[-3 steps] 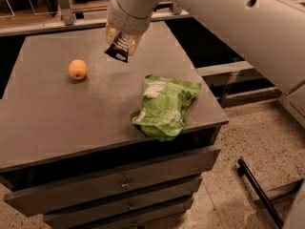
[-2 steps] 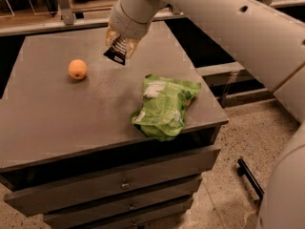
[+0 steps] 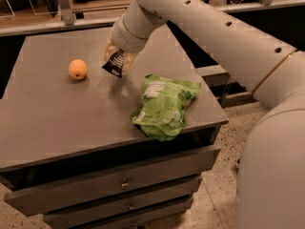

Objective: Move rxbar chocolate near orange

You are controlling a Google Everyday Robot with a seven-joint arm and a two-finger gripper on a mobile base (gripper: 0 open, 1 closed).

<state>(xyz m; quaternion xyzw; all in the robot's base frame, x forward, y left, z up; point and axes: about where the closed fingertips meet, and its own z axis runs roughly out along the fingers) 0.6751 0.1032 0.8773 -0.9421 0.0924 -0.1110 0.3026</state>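
Note:
The orange (image 3: 77, 69) is a small round fruit lying on the left part of the grey cabinet top (image 3: 57, 113). My gripper (image 3: 117, 56) hangs from the white arm over the middle of the top, to the right of the orange. It is opening around the rxbar chocolate (image 3: 115, 65), a slim black wrapper with white lettering that hangs tilted below the fingers, its lower end just above the surface. A short gap separates the bar from the orange.
A crumpled green snack bag (image 3: 165, 106) lies at the right front of the top, near its edge. Drawers (image 3: 119, 182) run below the top. Speckled floor (image 3: 224, 185) lies to the right. A shelf rail (image 3: 62, 4) runs behind.
The gripper with the bar has moved a little lower and left, toward the orange. The orange and the green bag have not moved.

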